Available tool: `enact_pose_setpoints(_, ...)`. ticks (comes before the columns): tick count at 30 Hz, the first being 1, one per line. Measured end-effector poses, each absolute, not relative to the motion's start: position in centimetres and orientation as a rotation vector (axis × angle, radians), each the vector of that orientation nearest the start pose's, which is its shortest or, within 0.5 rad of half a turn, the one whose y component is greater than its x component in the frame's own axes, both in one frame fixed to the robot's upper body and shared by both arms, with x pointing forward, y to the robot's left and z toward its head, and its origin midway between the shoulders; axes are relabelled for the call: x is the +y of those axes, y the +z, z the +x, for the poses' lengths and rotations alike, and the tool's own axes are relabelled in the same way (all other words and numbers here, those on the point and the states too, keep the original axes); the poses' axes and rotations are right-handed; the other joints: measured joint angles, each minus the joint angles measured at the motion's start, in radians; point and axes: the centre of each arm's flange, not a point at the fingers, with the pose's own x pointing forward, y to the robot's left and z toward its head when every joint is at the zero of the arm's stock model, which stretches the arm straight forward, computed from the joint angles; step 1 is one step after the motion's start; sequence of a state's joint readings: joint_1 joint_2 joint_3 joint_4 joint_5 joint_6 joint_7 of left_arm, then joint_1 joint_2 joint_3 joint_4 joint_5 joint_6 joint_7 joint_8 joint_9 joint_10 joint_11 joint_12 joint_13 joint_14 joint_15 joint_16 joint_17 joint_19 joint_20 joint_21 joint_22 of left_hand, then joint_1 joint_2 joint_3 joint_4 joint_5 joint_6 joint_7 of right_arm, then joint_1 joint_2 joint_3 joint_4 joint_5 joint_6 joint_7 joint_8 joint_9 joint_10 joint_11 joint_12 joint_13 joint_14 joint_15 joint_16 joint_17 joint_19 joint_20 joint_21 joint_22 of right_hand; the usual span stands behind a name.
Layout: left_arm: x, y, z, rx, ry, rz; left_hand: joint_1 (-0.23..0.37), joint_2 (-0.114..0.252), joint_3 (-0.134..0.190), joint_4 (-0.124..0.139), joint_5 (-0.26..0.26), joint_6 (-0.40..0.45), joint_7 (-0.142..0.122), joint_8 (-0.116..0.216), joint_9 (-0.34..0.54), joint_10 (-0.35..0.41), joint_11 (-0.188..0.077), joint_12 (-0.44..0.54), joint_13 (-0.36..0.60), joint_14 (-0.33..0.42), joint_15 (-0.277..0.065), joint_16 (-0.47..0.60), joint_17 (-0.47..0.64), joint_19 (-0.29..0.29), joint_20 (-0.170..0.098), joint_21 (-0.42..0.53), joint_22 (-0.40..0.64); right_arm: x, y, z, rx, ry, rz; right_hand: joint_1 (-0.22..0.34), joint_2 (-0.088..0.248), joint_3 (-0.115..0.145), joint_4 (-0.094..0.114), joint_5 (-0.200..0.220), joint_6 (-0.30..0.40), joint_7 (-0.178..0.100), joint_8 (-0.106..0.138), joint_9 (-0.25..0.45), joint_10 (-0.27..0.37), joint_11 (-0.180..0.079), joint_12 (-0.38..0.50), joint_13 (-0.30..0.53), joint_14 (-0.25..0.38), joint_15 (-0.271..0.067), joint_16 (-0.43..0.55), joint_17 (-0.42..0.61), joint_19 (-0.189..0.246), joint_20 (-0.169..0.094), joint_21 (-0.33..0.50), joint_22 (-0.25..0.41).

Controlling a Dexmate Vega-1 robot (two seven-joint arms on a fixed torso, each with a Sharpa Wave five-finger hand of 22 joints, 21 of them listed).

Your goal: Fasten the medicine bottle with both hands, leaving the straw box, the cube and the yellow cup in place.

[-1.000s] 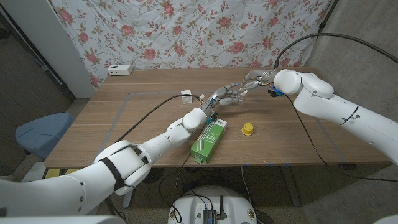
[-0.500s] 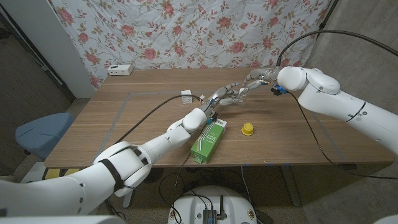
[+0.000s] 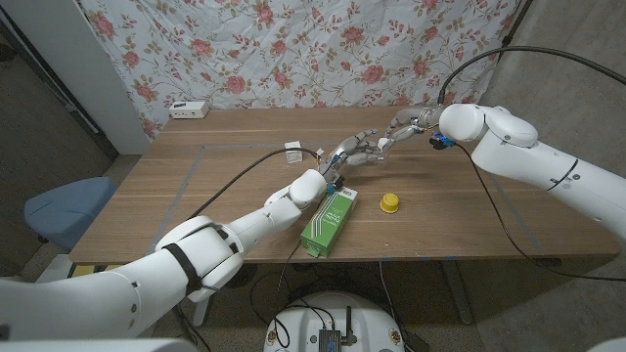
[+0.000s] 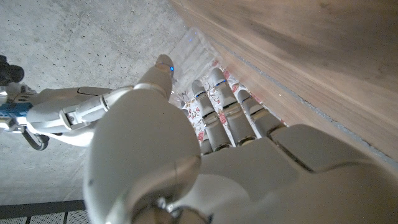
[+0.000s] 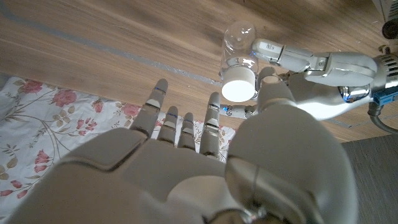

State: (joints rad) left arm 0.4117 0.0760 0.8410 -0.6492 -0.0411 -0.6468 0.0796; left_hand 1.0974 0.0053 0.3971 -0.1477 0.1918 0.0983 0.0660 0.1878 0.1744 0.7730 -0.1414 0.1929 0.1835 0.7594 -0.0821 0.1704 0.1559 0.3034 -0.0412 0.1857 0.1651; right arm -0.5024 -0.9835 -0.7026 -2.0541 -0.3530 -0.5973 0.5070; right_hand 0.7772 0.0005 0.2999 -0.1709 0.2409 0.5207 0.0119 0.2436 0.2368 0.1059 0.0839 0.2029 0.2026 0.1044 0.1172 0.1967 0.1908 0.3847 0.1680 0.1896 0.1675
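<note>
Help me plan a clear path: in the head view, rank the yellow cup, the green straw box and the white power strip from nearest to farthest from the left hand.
1. Green straw box, just on the near side of the left hand.
2. Yellow cup, toward the robot's right.
3. White power strip, at the far left table edge.

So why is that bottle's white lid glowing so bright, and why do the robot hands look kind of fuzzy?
In the right wrist view, glare washes out the clear plastic medicine bottle's white cap, and the pale right hand is too near for focus. In the left wrist view, the left hand blurs likewise.
</note>
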Motion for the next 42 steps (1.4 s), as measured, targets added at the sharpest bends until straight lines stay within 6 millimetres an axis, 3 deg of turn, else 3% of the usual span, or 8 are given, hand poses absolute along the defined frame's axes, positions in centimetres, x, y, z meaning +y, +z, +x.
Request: enact_pose_setpoints(42, 0.52, -1.22, 67.98, -0.803, -0.525, 0.554, -0.004, 0.004, 0.009, -0.001, -0.001, 0.0, 0.0, 0.0, 0.0, 0.003, -0.003, 0.0, 0.001, 0.0, 0.0, 0.0, 0.0, 0.0, 0.0, 0.0, 0.0, -22.8, 10.56, 56.74, -0.293, 0.121, -1.468, 0.037, 0.002, 0.012, 0.004, -0.013, 0.176, -0.024, 0.049, -0.005, 0.082, 0.0, 0.017, -0.003, 0.058, -0.022, 0.015, 0.0, 0.034, -0.012, 0.0, 0.0)
